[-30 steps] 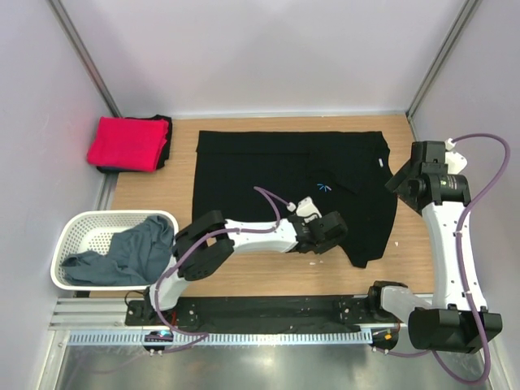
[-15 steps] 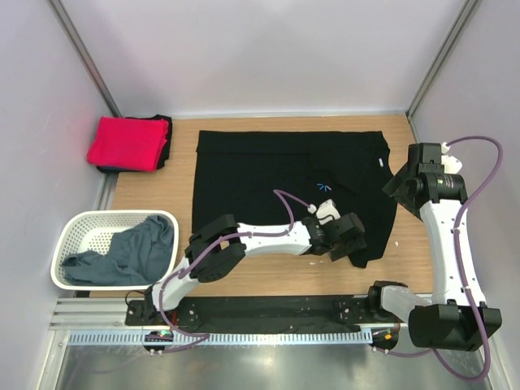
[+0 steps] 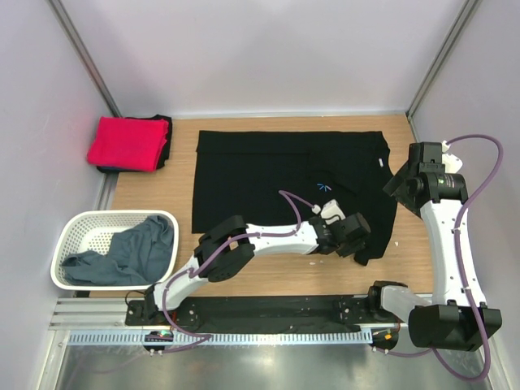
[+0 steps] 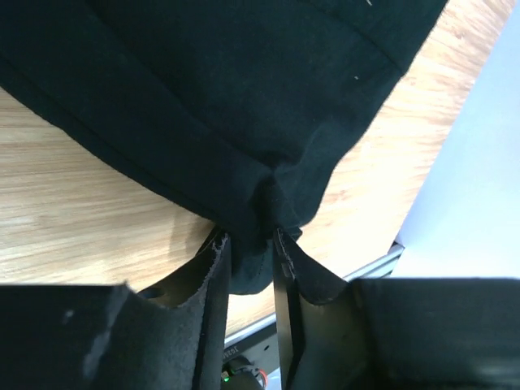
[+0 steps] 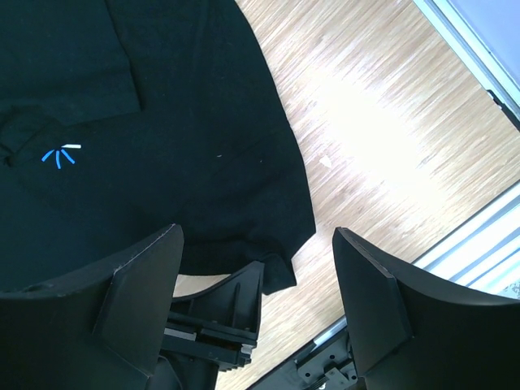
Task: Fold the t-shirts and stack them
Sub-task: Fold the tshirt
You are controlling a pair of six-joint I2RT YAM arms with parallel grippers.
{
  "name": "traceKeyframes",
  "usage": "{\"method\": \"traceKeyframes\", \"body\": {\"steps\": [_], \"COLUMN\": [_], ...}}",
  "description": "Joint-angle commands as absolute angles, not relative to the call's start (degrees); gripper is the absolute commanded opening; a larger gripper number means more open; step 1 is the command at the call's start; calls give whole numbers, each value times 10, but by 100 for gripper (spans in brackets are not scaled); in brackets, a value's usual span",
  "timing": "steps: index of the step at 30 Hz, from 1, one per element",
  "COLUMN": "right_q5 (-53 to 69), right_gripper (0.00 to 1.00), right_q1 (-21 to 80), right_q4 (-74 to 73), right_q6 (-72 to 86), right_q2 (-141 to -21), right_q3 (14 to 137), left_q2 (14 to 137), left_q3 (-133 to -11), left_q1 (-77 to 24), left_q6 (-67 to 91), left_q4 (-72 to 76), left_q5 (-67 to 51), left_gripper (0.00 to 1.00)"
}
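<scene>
The large black t-shirt (image 3: 276,175) lies spread on the wooden table, with a small light-blue starburst mark (image 3: 323,188) (image 5: 62,154). My left gripper (image 3: 362,244) (image 4: 250,264) is closing on the shirt's near right bottom corner (image 4: 252,219), the cloth bunched between the jaws. My right gripper (image 3: 404,180) (image 5: 256,268) is open and empty, held above the shirt's right edge (image 5: 276,146). A folded red t-shirt (image 3: 126,143) lies at the far left on a dark folded one. The grey-blue t-shirt (image 3: 130,252) lies crumpled in the basket.
A white lattice laundry basket (image 3: 81,231) stands at the near left, off the table's left edge. Grey walls close in the left, back and right. A metal rail (image 3: 244,313) runs along the near edge. Bare wood (image 5: 390,138) lies right of the black shirt.
My left gripper has moved right along the shirt's near edge to its bottom right corner and is about to grip it. The right arm has barely moved.
</scene>
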State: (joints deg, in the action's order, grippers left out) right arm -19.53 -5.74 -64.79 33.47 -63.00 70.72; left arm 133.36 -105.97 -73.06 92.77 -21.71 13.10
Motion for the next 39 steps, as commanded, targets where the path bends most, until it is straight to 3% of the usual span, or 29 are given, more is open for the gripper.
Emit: {"method": "traceKeyframes", "body": {"steps": [1, 5, 8, 12, 16, 21, 30, 36, 39], "right_q5": [-201, -201, -200, -172, -118, -53, -35, -42, -48], "right_gripper": [80, 80, 80, 80, 80, 79, 75, 59, 40], "right_q1": [-56, -56, -56, -56, -56, -56, -55, -55, -55], "right_q4": [-642, -640, -638, -631, -625, -607, -547, -524, -514], "right_q6": [326, 327, 325, 316, 302, 297, 328, 335, 337], "right_q2": [-618, -616, -613, -608, -616, -642, -644, -653, -671], "right_q3": [714, 708, 699, 675, 639, 590, 461, 446, 446], "left_q2": [1322, 1319, 1304, 1254, 1198, 1148, 1101, 1168, 1191], "left_q3": [-1078, -1073, -1052, -992, -917, -836, -765, -863, -874], "left_q1": [-732, -732, -730, -721, -713, -701, -684, -689, -690], "left_q6": [926, 924, 922, 913, 904, 916, 914, 895, 912], "left_q4": [-229, -237, -240, -228, -195, -190, -128, -123, -118], "left_q5": [159, 156, 154, 141, 123, 92, 91, 81, 67], "left_gripper": [26, 20, 1, 0, 12, 43, 44, 44, 43]}}
